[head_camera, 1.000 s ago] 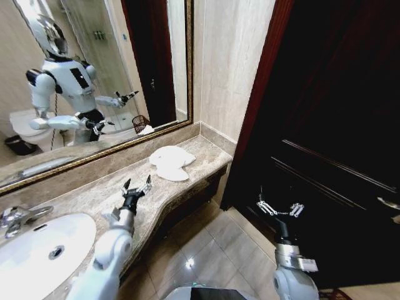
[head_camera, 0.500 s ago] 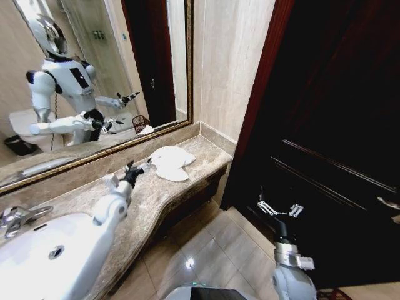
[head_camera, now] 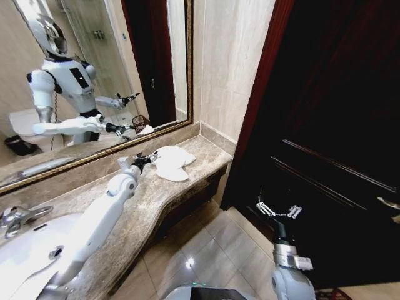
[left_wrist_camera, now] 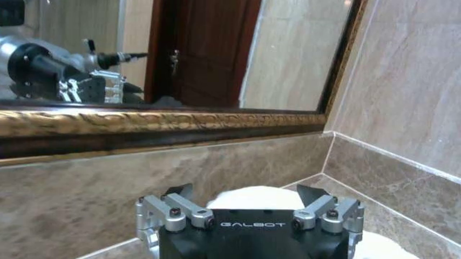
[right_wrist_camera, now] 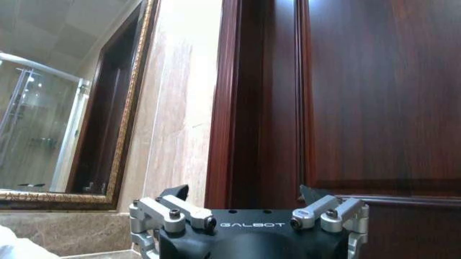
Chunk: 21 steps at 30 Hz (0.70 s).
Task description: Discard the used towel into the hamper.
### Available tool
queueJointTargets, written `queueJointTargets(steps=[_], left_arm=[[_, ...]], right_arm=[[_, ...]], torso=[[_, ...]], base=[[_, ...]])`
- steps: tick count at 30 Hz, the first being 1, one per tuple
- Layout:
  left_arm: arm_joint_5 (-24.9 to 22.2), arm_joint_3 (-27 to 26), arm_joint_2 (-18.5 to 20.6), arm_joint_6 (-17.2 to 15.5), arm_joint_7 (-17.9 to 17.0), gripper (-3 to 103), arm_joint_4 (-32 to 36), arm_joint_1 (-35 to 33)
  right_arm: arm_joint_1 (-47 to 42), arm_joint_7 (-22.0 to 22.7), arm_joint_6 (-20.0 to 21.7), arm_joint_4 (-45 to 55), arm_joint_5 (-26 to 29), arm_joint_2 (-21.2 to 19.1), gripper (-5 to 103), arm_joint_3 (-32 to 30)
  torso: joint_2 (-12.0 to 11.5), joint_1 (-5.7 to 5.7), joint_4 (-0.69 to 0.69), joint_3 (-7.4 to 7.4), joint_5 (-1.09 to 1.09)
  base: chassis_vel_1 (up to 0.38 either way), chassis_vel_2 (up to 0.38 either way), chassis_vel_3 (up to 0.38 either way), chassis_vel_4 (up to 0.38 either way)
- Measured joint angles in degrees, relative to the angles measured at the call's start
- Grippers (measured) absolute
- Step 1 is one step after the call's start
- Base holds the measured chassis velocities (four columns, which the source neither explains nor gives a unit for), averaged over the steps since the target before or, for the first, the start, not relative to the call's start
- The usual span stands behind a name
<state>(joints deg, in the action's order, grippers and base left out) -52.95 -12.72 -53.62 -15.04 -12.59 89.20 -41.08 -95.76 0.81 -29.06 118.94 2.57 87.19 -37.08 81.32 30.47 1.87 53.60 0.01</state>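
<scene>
Since a second ago we are reaching farther along the counter (head_camera: 181, 187): our left gripper (head_camera: 147, 159) has moved up to the towel's (head_camera: 172, 161) near edge. Its fingers are spread, the white towel lying just ahead between them. We are seeing the hamper (head_camera: 140, 123) reflected in the mirror (head_camera: 87, 75). Our right gripper (head_camera: 279, 209) is hanging spread before the dark door (head_camera: 331, 125).

You have one crumpled white cloth towel (head_camera: 170, 162), one white oval sink (head_camera: 25, 250), one gilt-framed wall mirror (head_camera: 94, 75), two grippers
</scene>
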Motion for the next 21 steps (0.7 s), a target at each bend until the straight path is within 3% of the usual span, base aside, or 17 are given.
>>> queueJointTargets(steps=[11, 17, 21], left_arm=[[-1.1, 6.6, -2.7, -0.2, -0.7, 98, -7.9, 6.8], [-6.6, 9.2, -3.2, -1.7, -1.1, 98, -13.8, 11.3], [-7.8, 10.0, -3.4, -2.6, -0.8, 99, -15.3, 12.7]], right_arm=[[0.3, 0.2, 0.2, -0.7, 0.3, 0.0, 100, -0.1], [0.3, 0.1, 0.0, -1.6, 1.0, 0.3, 100, -0.3], [0.5, 0.1, -0.2, -2.0, 1.2, 0.3, 100, -0.5]], torso=[[0.0, 0.0, 0.01, 0.0, -0.01], [0.0, 0.0, 0.01, 0.0, 0.0], [0.0, 0.0, 0.01, 0.0, 0.0]], base=[[0.0, 0.0, 0.0, 0.0], [0.0, 0.0, 0.0, 0.0], [0.0, 0.0, 0.0, 0.0]])
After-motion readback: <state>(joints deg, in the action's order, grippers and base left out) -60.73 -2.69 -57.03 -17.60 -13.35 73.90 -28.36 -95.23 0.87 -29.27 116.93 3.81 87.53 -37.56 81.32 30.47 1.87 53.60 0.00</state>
